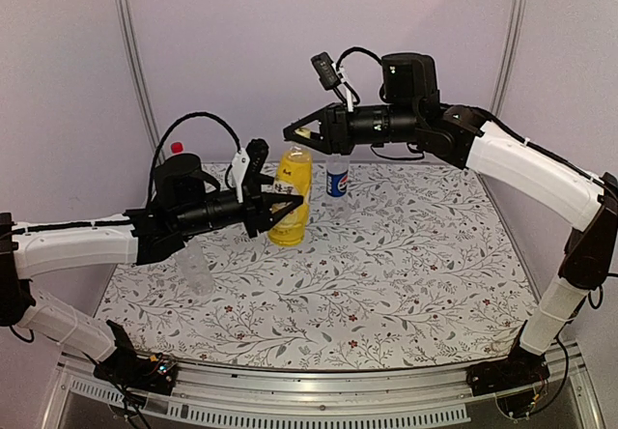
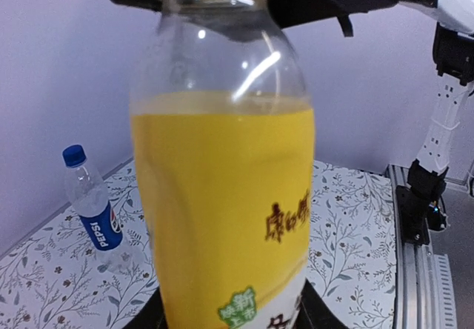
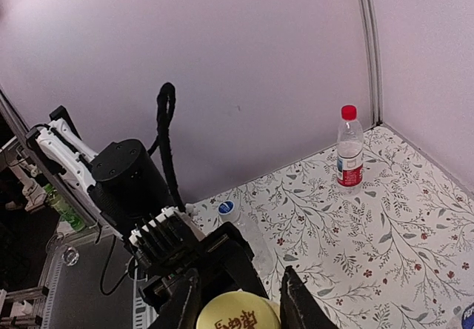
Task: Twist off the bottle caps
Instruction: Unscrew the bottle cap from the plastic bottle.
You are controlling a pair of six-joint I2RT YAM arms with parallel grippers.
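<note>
A: How many bottles?
B: Four. Left of the small plastic bottle of yellow liquid (image 1: 292, 197) stand two: a clear red-capped bottle with red-white label (image 3: 349, 155) behind, a plain clear bottle (image 1: 198, 272) nearer. Just right, one clear blue-labelled bottle (image 1: 337, 178).
A: And the two grippers?
B: The left gripper (image 1: 288, 200) clamps the yellow bottle's body; the right gripper (image 1: 294, 131) pinches its yellow cap (image 3: 237, 316).

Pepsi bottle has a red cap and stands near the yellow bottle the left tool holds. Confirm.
Not red: the Pepsi bottle has a blue cap, as the left wrist view shows. It does stand near the yellow bottle in the left tool.
</note>
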